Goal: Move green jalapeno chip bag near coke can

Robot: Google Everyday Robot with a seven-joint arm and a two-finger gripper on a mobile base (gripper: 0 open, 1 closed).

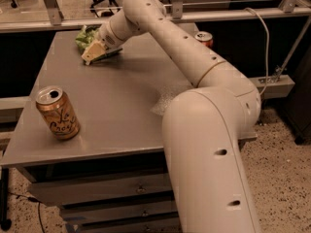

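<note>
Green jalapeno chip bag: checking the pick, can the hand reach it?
Probably yes: the hand is right at the green jalapeno chip bag, far left on the table, nothing between.
</note>
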